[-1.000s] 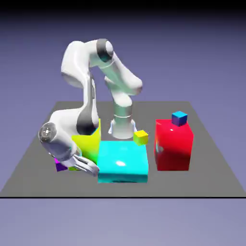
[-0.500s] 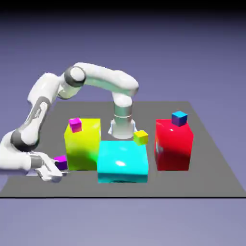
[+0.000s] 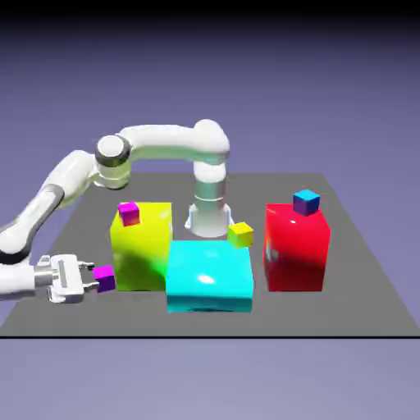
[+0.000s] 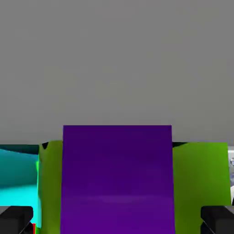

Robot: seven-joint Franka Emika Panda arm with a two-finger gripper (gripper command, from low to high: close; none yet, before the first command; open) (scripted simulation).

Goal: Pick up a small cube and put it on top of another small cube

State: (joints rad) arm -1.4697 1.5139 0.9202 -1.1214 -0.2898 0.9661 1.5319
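Observation:
One small cube (image 3: 104, 279), magenta on top with violet sides, lies on the table against the left foot of the big yellow-green block (image 3: 141, 246). My gripper (image 3: 93, 279) lies level at the exterior view's left, open, its fingers reaching around this cube without touching it. In the hand view the cube's purple face (image 4: 117, 178) fills the middle, with a gap to each grey fingertip (image 4: 17, 219). A second small cube (image 3: 129, 214) rests on top of the yellow-green block, near its left edge.
A big cyan block (image 3: 209, 275) stands right of the yellow-green one, and a big red block (image 3: 296, 246) carries a small blue cube (image 3: 306, 202). A small yellow cube (image 3: 240, 235) sits on top of the cyan block. The table's left edge is close under my hand.
The arm swung out to the exterior view's left, uncovering the yellow-green block. The hand turned level and its open fingers slid up to the cube on the table.

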